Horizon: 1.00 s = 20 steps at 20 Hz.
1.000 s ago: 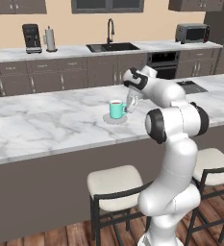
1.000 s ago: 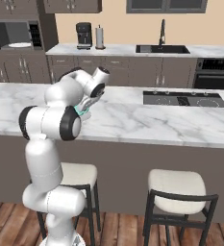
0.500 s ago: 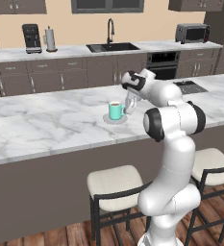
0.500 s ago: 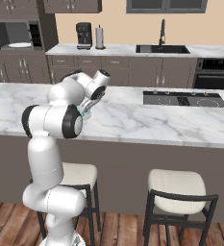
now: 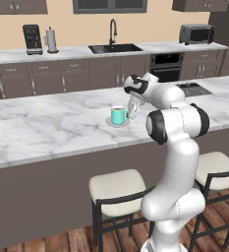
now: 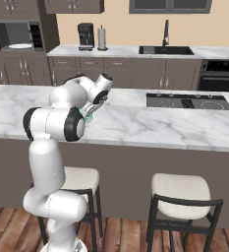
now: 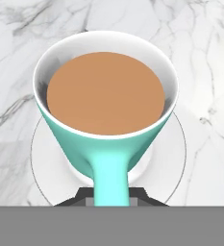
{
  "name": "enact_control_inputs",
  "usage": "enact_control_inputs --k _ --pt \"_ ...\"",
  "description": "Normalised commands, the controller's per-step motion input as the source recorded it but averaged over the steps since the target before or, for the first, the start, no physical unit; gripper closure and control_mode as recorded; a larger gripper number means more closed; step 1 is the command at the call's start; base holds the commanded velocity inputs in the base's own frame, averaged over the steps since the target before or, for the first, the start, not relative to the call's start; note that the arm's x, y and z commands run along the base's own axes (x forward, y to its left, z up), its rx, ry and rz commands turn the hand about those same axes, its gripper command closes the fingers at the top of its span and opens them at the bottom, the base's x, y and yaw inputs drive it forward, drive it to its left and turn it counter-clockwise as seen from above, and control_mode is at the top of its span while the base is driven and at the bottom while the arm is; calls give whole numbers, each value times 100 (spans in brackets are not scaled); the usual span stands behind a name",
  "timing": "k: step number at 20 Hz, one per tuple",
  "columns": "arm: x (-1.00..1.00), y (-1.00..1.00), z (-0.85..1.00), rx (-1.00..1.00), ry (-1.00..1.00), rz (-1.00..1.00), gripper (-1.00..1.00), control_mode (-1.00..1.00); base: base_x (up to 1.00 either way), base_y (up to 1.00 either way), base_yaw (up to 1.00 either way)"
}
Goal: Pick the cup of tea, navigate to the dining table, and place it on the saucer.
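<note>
You are looking at a home kitchen, drawn by a computer. A long marble bar counter [image 5: 47, 130] runs across the room with padded stools [image 5: 117, 192] tucked in front of it and a cooktop [image 6: 188, 101] set into its top. Behind that counter, a back worktop carries a sink with a tall tap [image 5: 113, 47], a coffee machine [image 5: 32, 39], a paper towel roll [image 5: 51, 40] and a toaster oven [image 5: 196, 34], with a built-in oven [image 5: 165, 65] below and dark cabinets all along.
</note>
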Motion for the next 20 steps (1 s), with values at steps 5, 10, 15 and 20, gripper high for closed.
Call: enact_control_inputs --k 5,10,15,20 --pt "0 0 -8 0 -1 0 100 -100 0 0 0" --pt "0 0 -7 0 -1 0 100 -100 0 0 0" --pt "0 0 0 0 -1 0 100 -100 0 0 0" --pt "0 0 0 0 0 0 -100 -100 0 0 0"
